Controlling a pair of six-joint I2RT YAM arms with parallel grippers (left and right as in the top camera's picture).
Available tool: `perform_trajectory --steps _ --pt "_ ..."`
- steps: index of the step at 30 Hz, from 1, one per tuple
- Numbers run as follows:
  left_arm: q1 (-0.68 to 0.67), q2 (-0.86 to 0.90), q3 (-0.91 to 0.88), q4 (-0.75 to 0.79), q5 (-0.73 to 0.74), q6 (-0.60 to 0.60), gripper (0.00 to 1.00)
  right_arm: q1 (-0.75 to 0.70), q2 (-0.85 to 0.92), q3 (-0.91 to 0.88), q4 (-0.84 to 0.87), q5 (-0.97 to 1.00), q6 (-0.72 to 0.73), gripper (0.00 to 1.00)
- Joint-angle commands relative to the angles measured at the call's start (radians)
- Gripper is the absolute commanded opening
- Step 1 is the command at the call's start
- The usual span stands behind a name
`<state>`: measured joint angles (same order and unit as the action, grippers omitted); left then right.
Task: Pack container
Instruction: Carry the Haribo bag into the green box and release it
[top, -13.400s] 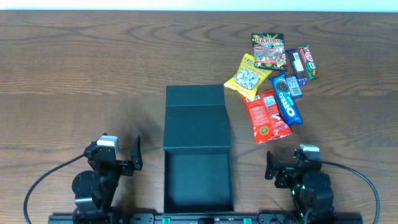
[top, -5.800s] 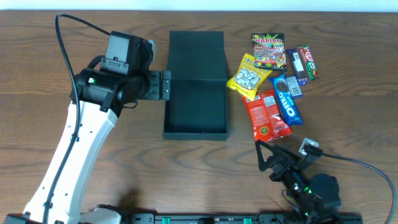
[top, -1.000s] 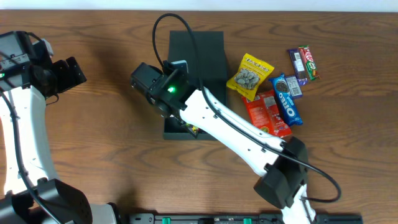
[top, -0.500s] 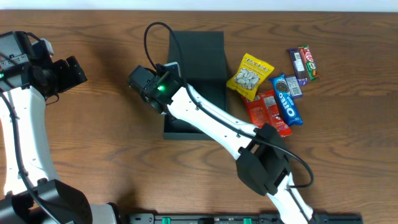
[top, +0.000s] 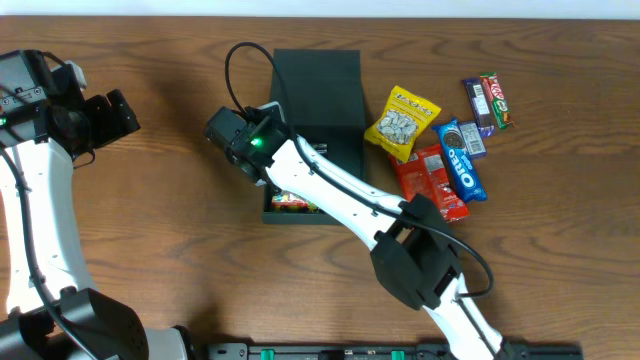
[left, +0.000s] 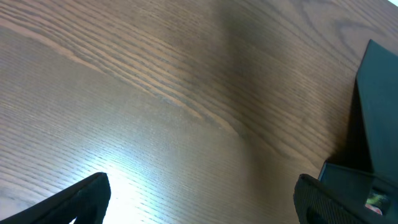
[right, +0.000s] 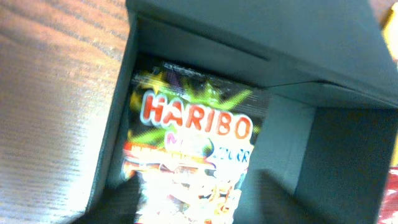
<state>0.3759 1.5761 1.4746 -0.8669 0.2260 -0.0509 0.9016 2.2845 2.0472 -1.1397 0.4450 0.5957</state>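
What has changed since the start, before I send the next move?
The left hand pushed the dark teal-green cardboard box away from the robot, then drew back left, open. The black Haribo sweet packet left the snack pile and now lies inside the box below the right hand, fingers apart. The yellow snack packet, red packet, blue Oreo pack and chocolate bars stayed put.

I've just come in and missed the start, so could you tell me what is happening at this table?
The robot is packing snacks into the dark green container. The right gripper hangs over it, above a Haribo packet lying inside; its jaws are about half open and opening. The left gripper hovers open over the table, far left. The other snacks lie right of the container.
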Motion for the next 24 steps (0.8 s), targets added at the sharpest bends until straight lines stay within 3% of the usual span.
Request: perform_trajectory --steps 1,4,5,6,9,10,11,13,14,17,19,24 --pt "0.002 -0.020 0.006 0.001 0.003 0.015 0.95 -0.008 -0.008 0.005 0.000 -0.019 -0.014 0.86" --pt "0.002 -0.020 0.006 0.001 0.003 0.022 0.95 -0.011 -0.043 0.007 0.000 -0.019 -0.017 0.85" --pt "0.002 -0.020 0.006 0.001 0.003 0.022 0.95 -0.013 -0.058 0.007 -0.002 -0.019 -0.026 0.80" --pt "0.002 -0.020 0.006 0.001 0.003 0.022 0.95 -0.021 -0.077 0.007 -0.005 -0.019 -0.041 0.66" --pt "0.001 -0.019 0.006 -0.004 0.006 0.023 0.95 -0.058 -0.129 0.007 -0.041 -0.018 -0.055 0.09" --pt "-0.001 -0.019 0.005 -0.007 0.019 0.031 0.95 -0.076 -0.148 0.007 -0.053 -0.018 -0.055 0.03" --pt "-0.003 -0.019 0.005 -0.008 0.042 0.039 0.95 -0.100 -0.172 0.007 -0.063 -0.019 -0.055 0.05" --pt "-0.014 -0.019 -0.001 -0.006 0.123 0.056 0.95 -0.158 -0.217 0.007 -0.069 -0.019 -0.061 0.34" --pt "-0.034 -0.015 -0.003 -0.007 0.171 0.066 0.95 -0.208 -0.246 0.007 -0.067 -0.026 -0.083 0.43" --pt "-0.117 -0.001 -0.008 -0.007 0.187 0.126 0.95 -0.352 -0.269 0.007 -0.062 -0.067 -0.144 0.49" --pt "-0.192 0.017 -0.008 -0.002 0.187 0.156 0.95 -0.454 -0.257 -0.001 -0.039 -0.225 -0.213 0.50" --pt "-0.303 0.078 -0.008 0.031 0.192 0.166 0.95 -0.654 -0.200 -0.060 0.048 -0.554 -0.223 0.52"
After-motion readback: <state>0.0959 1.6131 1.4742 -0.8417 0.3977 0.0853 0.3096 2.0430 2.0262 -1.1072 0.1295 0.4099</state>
